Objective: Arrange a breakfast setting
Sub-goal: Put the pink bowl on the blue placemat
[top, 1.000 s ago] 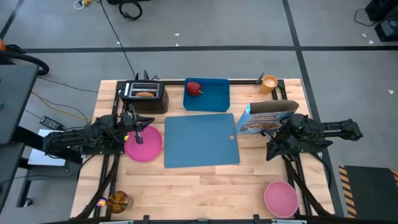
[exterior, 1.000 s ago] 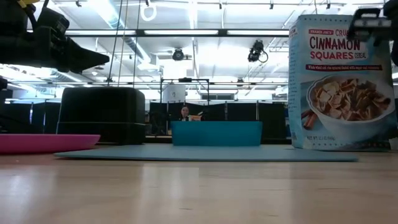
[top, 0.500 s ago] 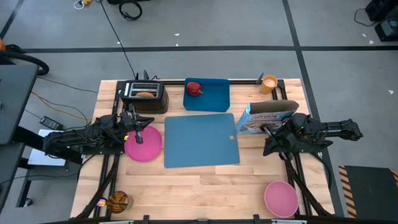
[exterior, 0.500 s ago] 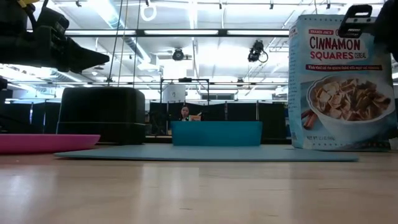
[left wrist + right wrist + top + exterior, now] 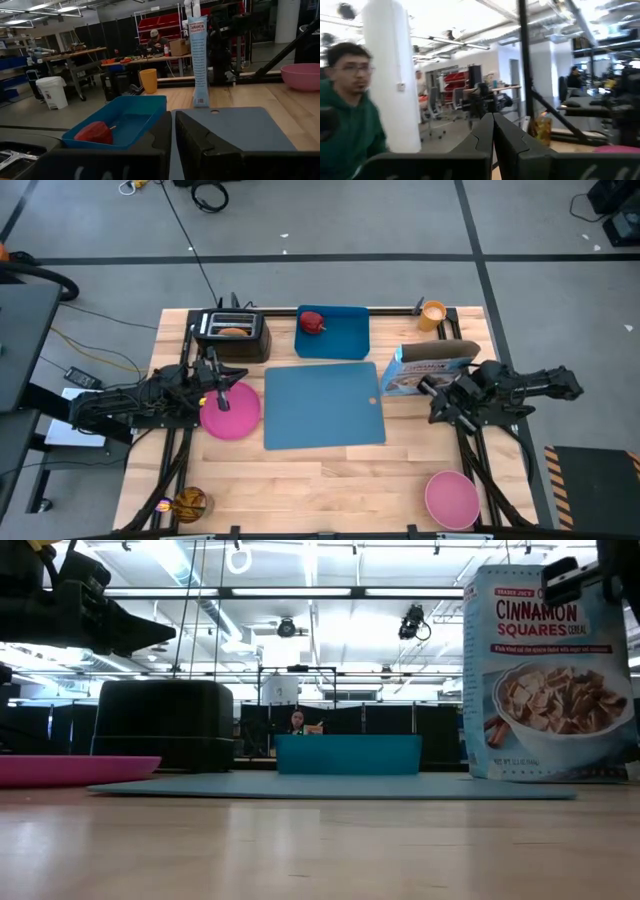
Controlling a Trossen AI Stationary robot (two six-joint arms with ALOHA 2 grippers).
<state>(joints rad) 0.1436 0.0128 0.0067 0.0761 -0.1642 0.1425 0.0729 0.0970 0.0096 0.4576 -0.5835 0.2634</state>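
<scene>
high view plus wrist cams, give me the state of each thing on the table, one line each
blue mat: flat, nothing on it
pink plate: on the wood left of the mat, empty
pink bowl: upright, empty, near right corner
red apple: in the blue tray
toast slice: in the black toaster
orange cup: upright, far right
cereal box: standing upright
left gripper: shut, over the plate
right gripper: shut, by the cereal box

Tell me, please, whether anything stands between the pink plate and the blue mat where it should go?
Nothing visible does. The pink plate lies directly beside the blue mat's left edge, with only bare wood between them. The left pincer sits over the plate's rim, and the black toaster stands off to the side.
</scene>
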